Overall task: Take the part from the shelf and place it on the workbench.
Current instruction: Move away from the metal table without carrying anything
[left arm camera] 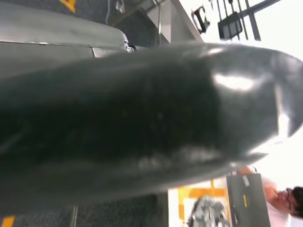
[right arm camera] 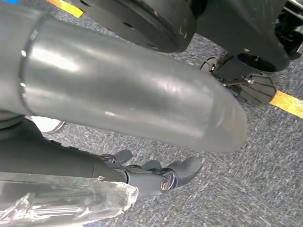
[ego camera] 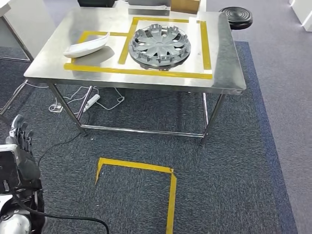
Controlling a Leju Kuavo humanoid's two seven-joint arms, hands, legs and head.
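Note:
The steel workbench (ego camera: pixel 224 58) stands ahead, marked with yellow tape. A silver wheel cover (ego camera: pixel 160 46) lies inside the right taped box; it also shows in the left wrist view as wheel cover (left arm camera: pixel 207 213). A white curved part (ego camera: pixel 87 45) rests in the left taped area. My left hand (ego camera: pixel 21 146) hangs low at my left side, well short of the bench, with nothing in it. My right hand (right arm camera: pixel 153 175) hangs over the carpet, its dark fingers (right arm camera: pixel 185 168) stretched out and holding nothing.
A black round stool (ego camera: pixel 237 17) stands behind the bench's right end. A power strip (ego camera: pixel 91 101) and cables lie under the bench. Yellow floor tape (ego camera: pixel 147 168) marks a corner in front of it. A person (left arm camera: pixel 282 198) stands near the bench.

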